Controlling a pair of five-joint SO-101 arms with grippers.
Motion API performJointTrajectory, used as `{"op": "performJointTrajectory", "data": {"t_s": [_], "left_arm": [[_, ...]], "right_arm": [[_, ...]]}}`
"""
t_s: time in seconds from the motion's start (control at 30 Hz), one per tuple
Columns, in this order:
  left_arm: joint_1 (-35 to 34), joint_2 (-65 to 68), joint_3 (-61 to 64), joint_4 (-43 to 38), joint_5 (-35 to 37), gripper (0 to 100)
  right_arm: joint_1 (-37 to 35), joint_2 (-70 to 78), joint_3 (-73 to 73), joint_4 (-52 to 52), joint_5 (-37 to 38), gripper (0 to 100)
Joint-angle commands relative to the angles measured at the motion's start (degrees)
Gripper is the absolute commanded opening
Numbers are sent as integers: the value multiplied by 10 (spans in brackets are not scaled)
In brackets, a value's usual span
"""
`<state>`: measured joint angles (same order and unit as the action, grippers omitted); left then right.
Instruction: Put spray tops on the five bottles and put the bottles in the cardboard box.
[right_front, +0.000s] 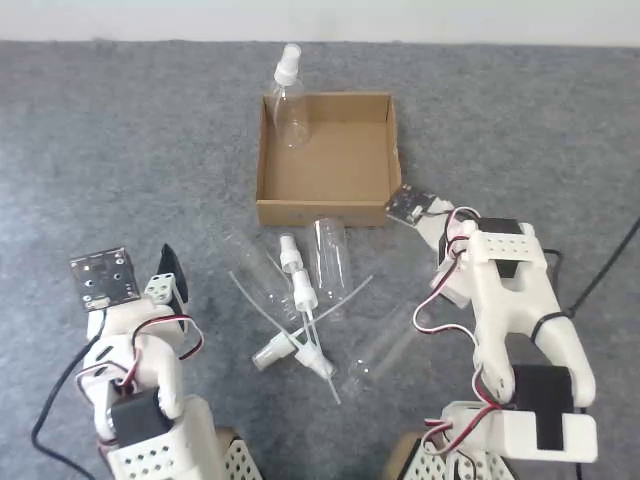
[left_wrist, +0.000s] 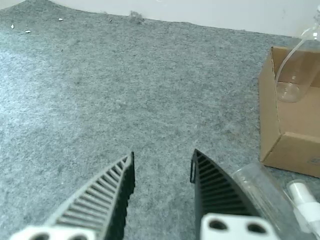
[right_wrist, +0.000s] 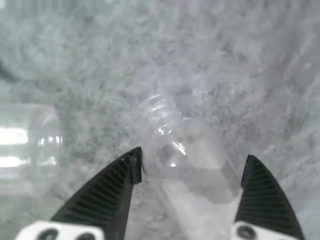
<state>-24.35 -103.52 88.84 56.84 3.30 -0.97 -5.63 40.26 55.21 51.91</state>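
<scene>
The cardboard box (right_front: 325, 160) sits open at the far middle of the carpet. One clear bottle with a spray top (right_front: 289, 100) leans upright in its back left corner. Three uncapped clear bottles lie in front of the box (right_front: 330, 255) (right_front: 255, 265) (right_front: 385, 345), with several loose spray tops (right_front: 303, 290) among them. My right gripper (right_wrist: 192, 157) is open low over the rightmost bottle (right_wrist: 185, 155), one finger on each side of its shoulder, below the threaded neck. My left gripper (left_wrist: 162, 155) is open over bare carpet at the near left, holding nothing.
Grey carpet covers the whole table. From the left wrist, the box (left_wrist: 285, 135) stands ahead and to one side, with a lying bottle (left_wrist: 260, 185) and a spray top (left_wrist: 302, 195) close by. The right arm (right_front: 505, 300) rises over the near right.
</scene>
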Motion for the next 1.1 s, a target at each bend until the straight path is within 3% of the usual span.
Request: {"op": "performJointTrajectory", "data": {"t_s": [0.0, 0.13, 0.33, 0.67, 1.07], "left_arm": [[-1, -4, -7, 0, 0, 174], [-1, -4, -7, 0, 0, 174], [-1, -4, -7, 0, 0, 174], [-1, -4, -7, 0, 0, 174], [-1, -4, -7, 0, 0, 174]], "right_arm": [[4, 1, -10, 0, -59, 271], [4, 2, -10, 2, -33, 288], [0, 2, -10, 3, 27, 399], [-1, 3, -9, 3, 196, 335], [7, 3, -8, 3, 249, 300]]}}
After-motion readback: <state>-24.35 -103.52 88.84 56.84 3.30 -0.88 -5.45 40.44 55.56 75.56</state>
